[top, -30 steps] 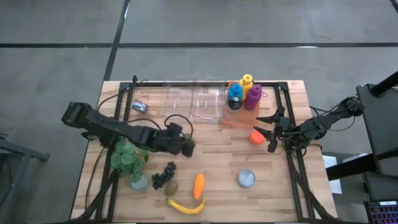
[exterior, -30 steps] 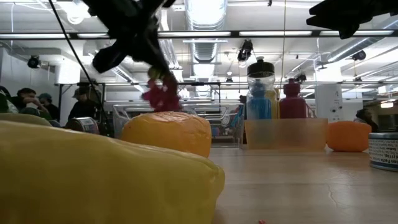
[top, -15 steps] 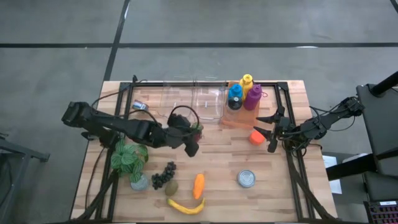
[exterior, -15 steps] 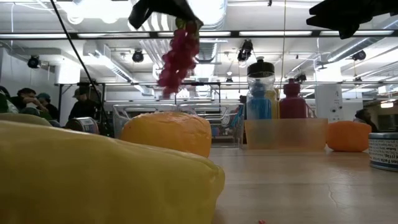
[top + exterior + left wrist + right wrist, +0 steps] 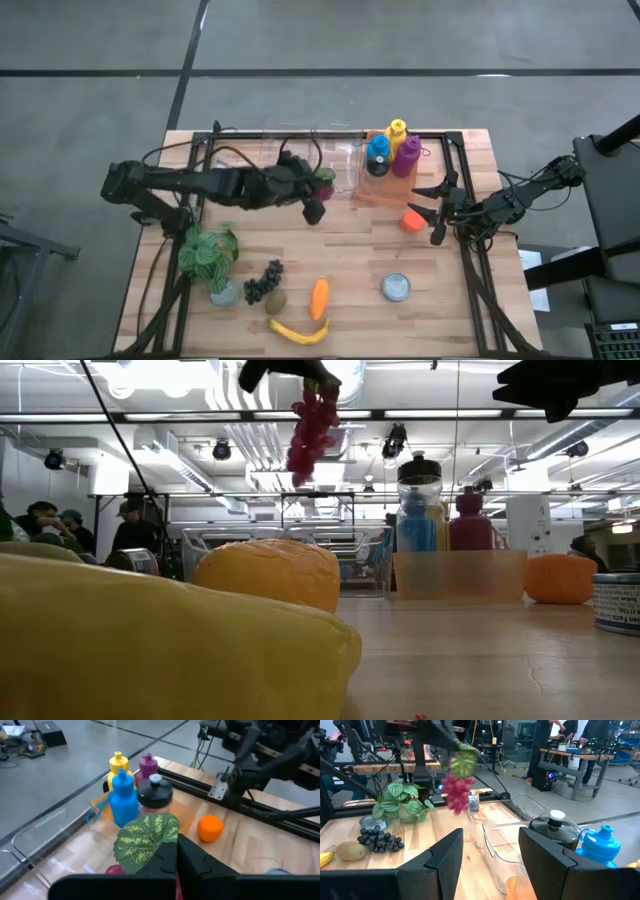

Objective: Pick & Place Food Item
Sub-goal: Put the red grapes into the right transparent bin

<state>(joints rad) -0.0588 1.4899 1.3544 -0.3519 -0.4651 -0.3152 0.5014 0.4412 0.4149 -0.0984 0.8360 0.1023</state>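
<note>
Hanging from the left gripper (image 5: 318, 190), a bunch of red grapes (image 5: 312, 430) with a green leaf (image 5: 146, 839) is dangling high above the bench (image 5: 350, 255), its jaws clamped together on the bunch's top. Seen from above, the gripper and grapes are sitting at the near edge of the clear containers (image 5: 305, 160) at the back of the bench, just left of the tray (image 5: 375, 192) holding the bottles. In that tray a blue bottle (image 5: 378, 152), a yellow bottle (image 5: 397, 130), a purple bottle (image 5: 408, 153) and a black-lidded jar (image 5: 154, 790) are standing upright close together.

The right gripper (image 5: 432, 213) is waiting at the right side of the bench, jaws standing apart and holding nothing, with an orange fruit (image 5: 411, 220) lying just beside it on the wood.

Along the front half of the bench the other food is lying well apart from the held bunch: dark grapes (image 5: 264, 280), a kiwi (image 5: 276, 301), a carrot (image 5: 319, 298) and a banana (image 5: 300, 331), with a tin can (image 5: 397, 288) further right. A potted plant (image 5: 208, 257) is standing at the front left, and a small can (image 5: 473, 800) is lying near the back left by the containers
</note>
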